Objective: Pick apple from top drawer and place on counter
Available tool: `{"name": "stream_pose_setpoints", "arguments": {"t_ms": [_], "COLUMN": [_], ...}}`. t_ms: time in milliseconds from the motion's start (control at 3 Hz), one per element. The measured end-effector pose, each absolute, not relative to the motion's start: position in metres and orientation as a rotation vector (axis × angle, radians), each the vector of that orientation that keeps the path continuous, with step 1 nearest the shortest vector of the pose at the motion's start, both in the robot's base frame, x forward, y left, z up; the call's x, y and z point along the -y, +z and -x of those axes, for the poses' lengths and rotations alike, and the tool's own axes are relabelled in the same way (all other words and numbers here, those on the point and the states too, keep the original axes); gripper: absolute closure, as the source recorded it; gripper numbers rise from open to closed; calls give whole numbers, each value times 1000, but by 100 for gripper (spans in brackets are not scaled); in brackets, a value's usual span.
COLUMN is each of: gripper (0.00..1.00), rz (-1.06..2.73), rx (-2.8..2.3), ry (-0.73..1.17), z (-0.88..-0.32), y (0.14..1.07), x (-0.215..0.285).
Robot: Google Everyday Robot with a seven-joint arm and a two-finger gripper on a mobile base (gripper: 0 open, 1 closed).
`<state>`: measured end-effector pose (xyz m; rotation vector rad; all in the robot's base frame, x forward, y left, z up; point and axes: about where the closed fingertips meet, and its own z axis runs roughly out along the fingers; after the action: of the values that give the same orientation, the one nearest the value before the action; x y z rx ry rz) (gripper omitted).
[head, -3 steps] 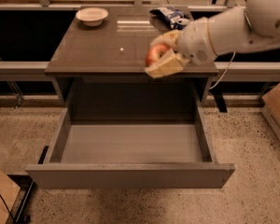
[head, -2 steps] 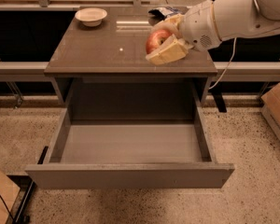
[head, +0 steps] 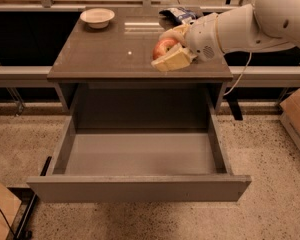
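The red apple (head: 163,47) sits between the cream fingers (head: 172,62) of my gripper (head: 166,49), which is shut on it. The gripper holds it low over the right part of the glossy grey-brown counter (head: 105,54), close to the front edge; I cannot tell if the apple touches the surface. The white arm reaches in from the right. Below, the top drawer (head: 138,188) is pulled fully out and its grey inside is bare.
A white bowl (head: 97,17) stands at the counter's back left. A blue-and-white bag (head: 178,15) lies at the back right, behind the gripper. Cardboard boxes stand on the floor at the right (head: 296,115) and bottom left (head: 1,209).
The gripper with the apple rose and moved back over the counter, then came down and slightly left to sit low over the counter's right front part.
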<state>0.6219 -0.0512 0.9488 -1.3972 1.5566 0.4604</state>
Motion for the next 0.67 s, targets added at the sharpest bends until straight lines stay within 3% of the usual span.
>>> {"name": "stream_pose_setpoints", "arguments": {"t_ms": [667], "gripper": [100], "rz": [1325], "rx": [-1643], "ry": [489], "z": [-690], "y": [910], "x": [44]}}
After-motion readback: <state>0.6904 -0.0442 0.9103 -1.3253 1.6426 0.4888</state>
